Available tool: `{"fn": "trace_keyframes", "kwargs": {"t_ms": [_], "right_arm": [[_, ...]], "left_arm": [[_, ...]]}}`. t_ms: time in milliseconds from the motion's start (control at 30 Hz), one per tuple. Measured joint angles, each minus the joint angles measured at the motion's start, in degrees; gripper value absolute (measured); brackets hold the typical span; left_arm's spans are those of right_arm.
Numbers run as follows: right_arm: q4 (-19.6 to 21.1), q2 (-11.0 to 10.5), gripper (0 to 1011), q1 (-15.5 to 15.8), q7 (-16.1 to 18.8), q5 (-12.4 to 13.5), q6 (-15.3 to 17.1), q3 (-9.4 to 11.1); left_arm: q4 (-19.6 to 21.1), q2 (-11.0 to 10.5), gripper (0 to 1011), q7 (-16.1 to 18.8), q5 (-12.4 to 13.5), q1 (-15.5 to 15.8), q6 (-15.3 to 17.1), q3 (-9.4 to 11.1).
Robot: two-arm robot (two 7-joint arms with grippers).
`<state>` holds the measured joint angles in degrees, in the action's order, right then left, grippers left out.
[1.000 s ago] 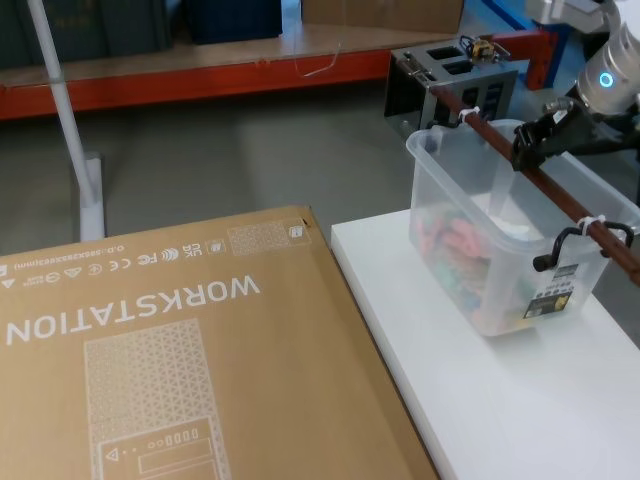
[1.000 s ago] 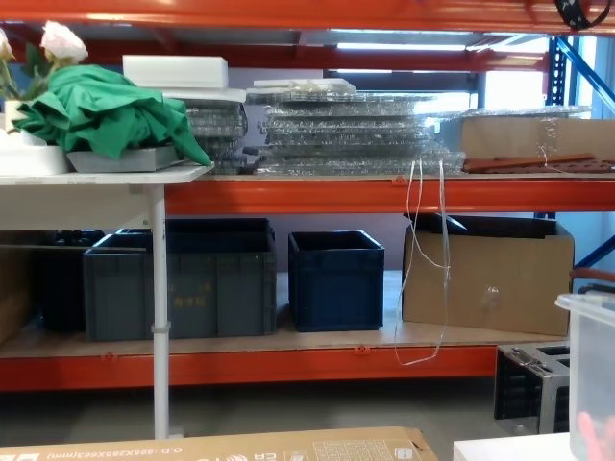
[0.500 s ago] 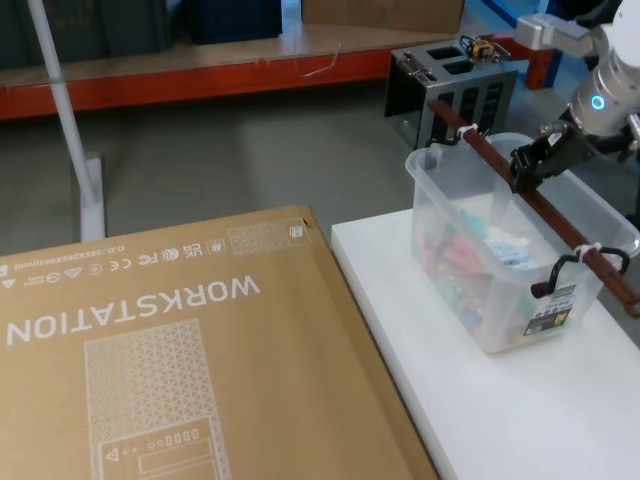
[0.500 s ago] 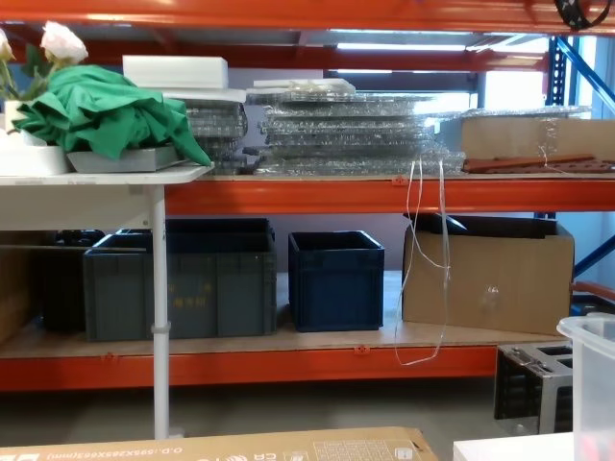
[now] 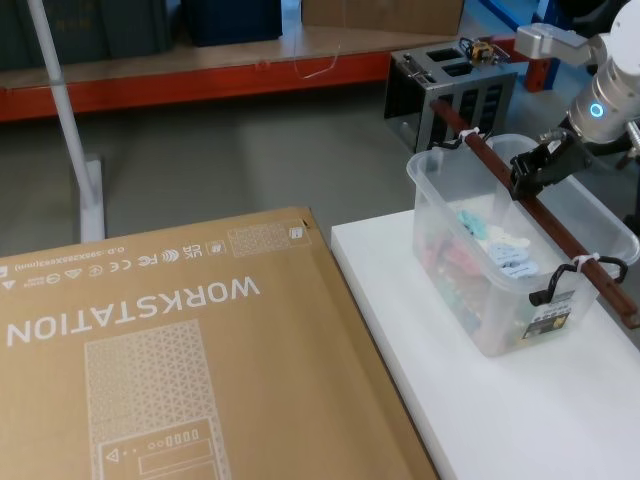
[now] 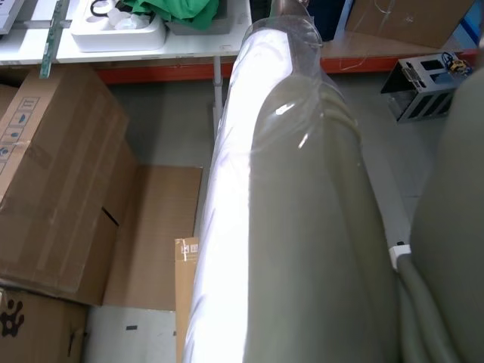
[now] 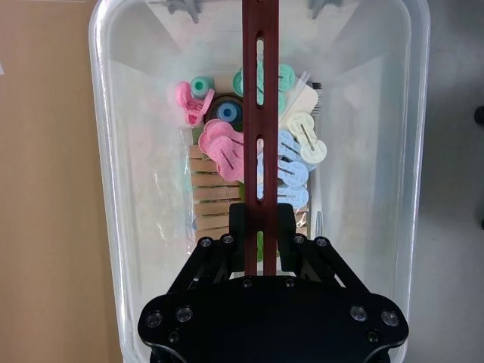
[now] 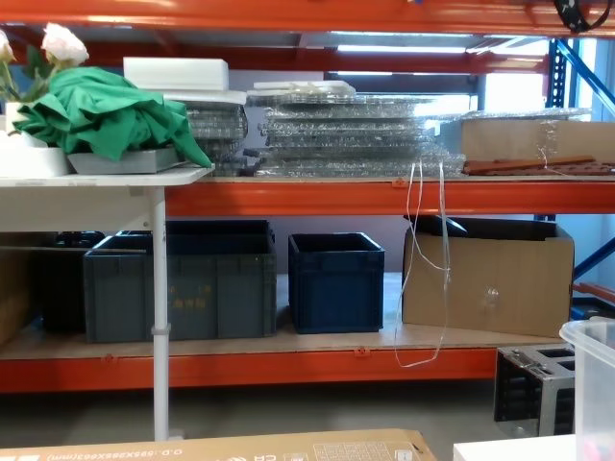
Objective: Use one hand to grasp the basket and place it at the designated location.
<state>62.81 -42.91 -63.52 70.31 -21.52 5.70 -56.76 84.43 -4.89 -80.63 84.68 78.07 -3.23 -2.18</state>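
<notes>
One arm doing the work atm: the right gripper [image 5: 528, 175] is clamped on the reddish-brown bar handle [image 5: 535, 211] of the basket [image 5: 470, 270], roughly mid-bar, a bit closer to the far end. Wrist cam shows it well, black fingers [image 7: 285, 227] pinched on both sides of the slotted bar w/ the gripper [image 7: 261, 227] straight above the tub.

Basket is a clear plastic tub directly under the gripper, sitting on the white table [image 5: 480, 400] near its far edge; can't tell if the bottom is fully down or slightly off the surface. Handle runs lengthwise over the opening, tied w/ white ties [image 5: 588, 259] at each end next to the black clips.

Inside, below the gripper: a pile of pastel clips [image 7: 227, 147], pink, blue, green and cream, plus what looks like wooden clothespins [image 7: 208, 197] stacked underneath. There's a label [image 5: 548, 305] on the near end wall.

To the gripper's left, beside the table, a big cardboard box [image 5: 150, 350] printed WORKSTATION. Beyond the gripper on the floor, a grey metal unit [image 5: 455, 85] w/ slots on top.

Chest cam catches just the basket rim [image 8: 591, 336] at the right edge, w/ dark crates [image 8: 336, 279] on the shelf far behind.

Left gripper: the left wrist cam has a pale arm segment [image 6: 287, 212] up close, so can't tell anything about it.
</notes>
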Motion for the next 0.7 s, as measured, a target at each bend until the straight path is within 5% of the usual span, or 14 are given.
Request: {"fn": "trace_keyframes", "kwargs": {"t_ms": [700], "right_arm": [[-1.7, 0.4, 237, -0.3, 0.0, 0.3, -1.3, 0.4]], "left_arm": [[0.0, 0.0, 0, 0.0, 0.0, 0.0, 0.0, 0.0]]}}
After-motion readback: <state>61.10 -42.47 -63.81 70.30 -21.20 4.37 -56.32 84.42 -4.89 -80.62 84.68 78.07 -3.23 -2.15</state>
